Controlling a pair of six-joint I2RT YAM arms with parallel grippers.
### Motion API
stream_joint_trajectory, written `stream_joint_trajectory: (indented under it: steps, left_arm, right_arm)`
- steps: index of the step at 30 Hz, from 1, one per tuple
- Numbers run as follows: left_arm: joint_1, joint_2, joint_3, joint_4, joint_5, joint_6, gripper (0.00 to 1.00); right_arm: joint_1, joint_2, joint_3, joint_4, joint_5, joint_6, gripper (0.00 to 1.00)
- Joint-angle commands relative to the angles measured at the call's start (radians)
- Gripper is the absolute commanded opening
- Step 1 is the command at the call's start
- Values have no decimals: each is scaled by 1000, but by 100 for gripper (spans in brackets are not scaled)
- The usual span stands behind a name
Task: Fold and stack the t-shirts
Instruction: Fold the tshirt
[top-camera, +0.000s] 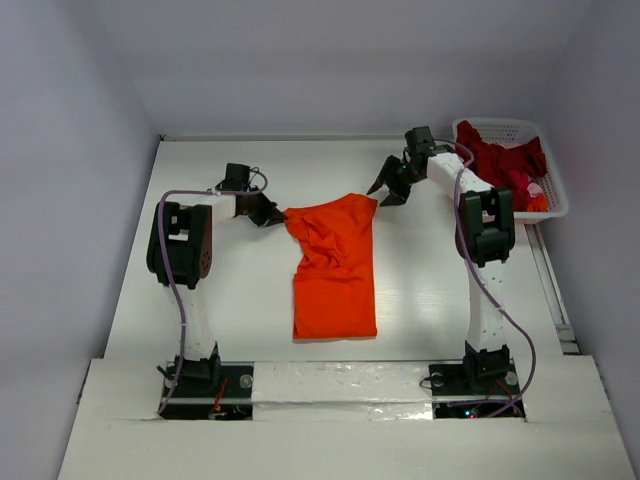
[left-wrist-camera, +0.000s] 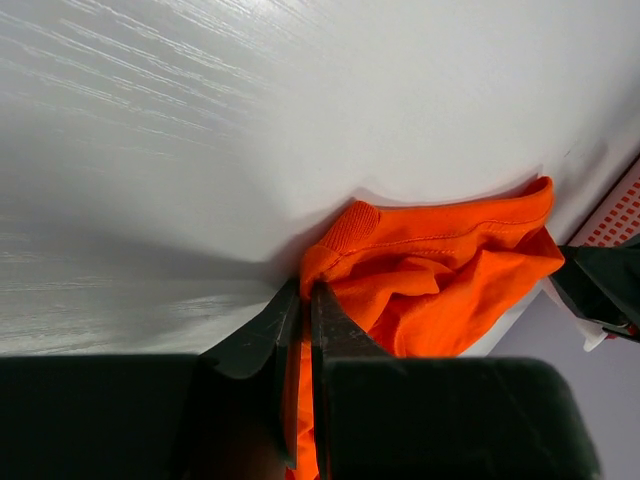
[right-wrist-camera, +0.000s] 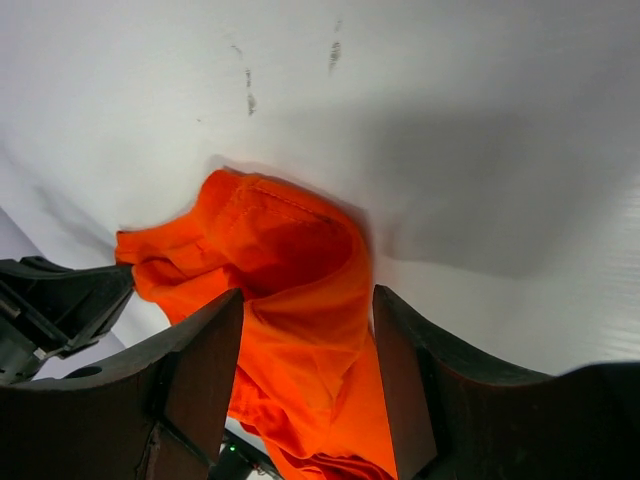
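Note:
The bright orange t-shirt (top-camera: 335, 262) lies on the white table, folded to a narrow strip, its far end bunched. My left gripper (top-camera: 272, 213) is shut on its far left corner; in the left wrist view (left-wrist-camera: 305, 292) orange cloth (left-wrist-camera: 440, 270) is pinched between the fingers. My right gripper (top-camera: 388, 189) is open at the shirt's far right corner; in the right wrist view (right-wrist-camera: 305, 310) its fingers straddle the orange sleeve (right-wrist-camera: 300, 300) without closing on it. Dark red shirts (top-camera: 498, 160) lie in the basket.
A white latticed basket (top-camera: 553, 205) stands at the far right of the table, holding the dark red shirts and something pink and orange. The table's right edge has a metal rail (top-camera: 552, 290).

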Motion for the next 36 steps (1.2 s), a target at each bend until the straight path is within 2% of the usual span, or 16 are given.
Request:
stream_joint_trajectory:
  steps: [1, 11, 23, 36]
  left_arm:
    - [-7, -27, 34, -46, 0, 20, 0]
    - [-7, -33, 54, -60, 0, 21, 0]
    - [-7, -22, 74, -82, 9, 30, 0]
    - [-7, -10, 88, -91, 15, 37, 0]
  right_arm:
    - [14, 18, 60, 25, -43, 22, 60]
    - [33, 32, 64, 38, -31, 34, 60]
    - [33, -38, 12, 24, 144, 49, 58]
    - [33, -32, -14, 45, 113, 57, 58]
